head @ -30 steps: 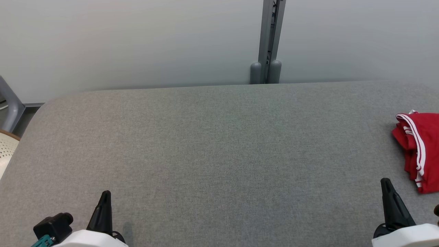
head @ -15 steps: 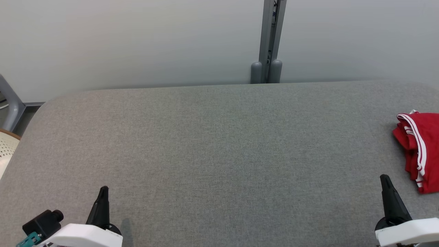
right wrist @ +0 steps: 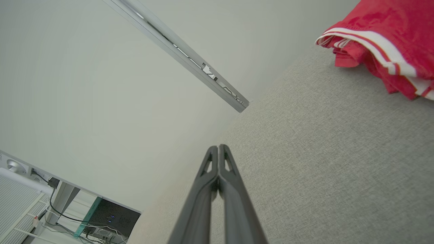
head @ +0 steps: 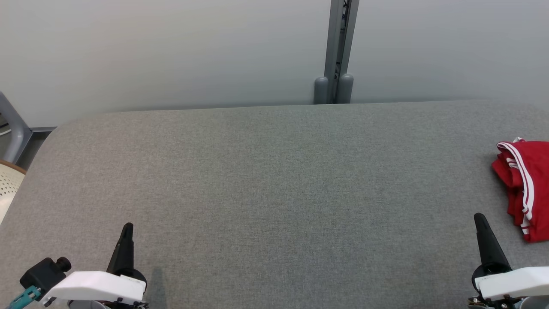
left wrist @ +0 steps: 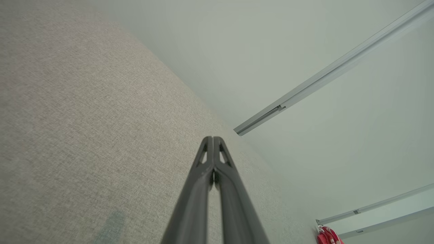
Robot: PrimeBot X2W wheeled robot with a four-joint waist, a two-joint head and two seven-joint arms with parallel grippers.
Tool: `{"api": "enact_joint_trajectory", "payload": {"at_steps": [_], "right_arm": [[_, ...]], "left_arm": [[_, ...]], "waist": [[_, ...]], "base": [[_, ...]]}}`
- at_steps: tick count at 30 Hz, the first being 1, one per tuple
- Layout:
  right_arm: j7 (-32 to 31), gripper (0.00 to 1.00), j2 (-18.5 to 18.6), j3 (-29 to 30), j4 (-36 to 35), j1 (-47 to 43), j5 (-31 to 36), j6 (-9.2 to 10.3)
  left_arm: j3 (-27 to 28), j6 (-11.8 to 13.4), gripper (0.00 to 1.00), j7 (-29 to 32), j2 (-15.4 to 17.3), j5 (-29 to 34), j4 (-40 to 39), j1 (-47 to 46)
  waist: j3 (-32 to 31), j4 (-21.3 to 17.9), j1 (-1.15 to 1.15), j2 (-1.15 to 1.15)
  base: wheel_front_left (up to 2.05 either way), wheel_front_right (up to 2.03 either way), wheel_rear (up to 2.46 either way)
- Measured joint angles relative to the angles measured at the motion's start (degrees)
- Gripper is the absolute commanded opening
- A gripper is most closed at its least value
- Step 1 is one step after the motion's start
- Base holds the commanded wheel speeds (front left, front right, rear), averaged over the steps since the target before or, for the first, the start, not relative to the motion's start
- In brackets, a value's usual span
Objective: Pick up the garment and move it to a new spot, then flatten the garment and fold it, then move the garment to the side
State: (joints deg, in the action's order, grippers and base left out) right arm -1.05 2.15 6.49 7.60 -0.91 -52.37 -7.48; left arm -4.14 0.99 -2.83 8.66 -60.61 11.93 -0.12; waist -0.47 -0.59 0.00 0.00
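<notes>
Jaws closed; garment [head: 526, 184] right of both.

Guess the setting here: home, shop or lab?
Probably a lab or test bay: a grey fabric-covered table set against plain partition panels joined by a metal post, with a computer box off to one side.

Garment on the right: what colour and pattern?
Red garment with white stripes; right wrist view shows it best.

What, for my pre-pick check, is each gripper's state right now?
Left gripper: closed, holding nothing.
Right gripper: closed, holding nothing; the red garment lies apart from it.
</notes>
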Motion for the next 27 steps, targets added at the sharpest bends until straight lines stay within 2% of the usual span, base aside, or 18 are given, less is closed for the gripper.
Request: {"api": "enact_joint_trajectory", "payload": {"at_steps": [27], "right_arm": [[-2.19, 0.0, 0.18, 0.02, 2.7, 2.81, -16.89, 0.0]], "left_arm": [[4.34, -3.53, 0.0, 3.82, -2.27, -13.69, 0.89, -2.47]], "waist": [[0.23, 0.21, 0.0, 0.0]], "base": [[0.0, 0.0, 0.0]]}}
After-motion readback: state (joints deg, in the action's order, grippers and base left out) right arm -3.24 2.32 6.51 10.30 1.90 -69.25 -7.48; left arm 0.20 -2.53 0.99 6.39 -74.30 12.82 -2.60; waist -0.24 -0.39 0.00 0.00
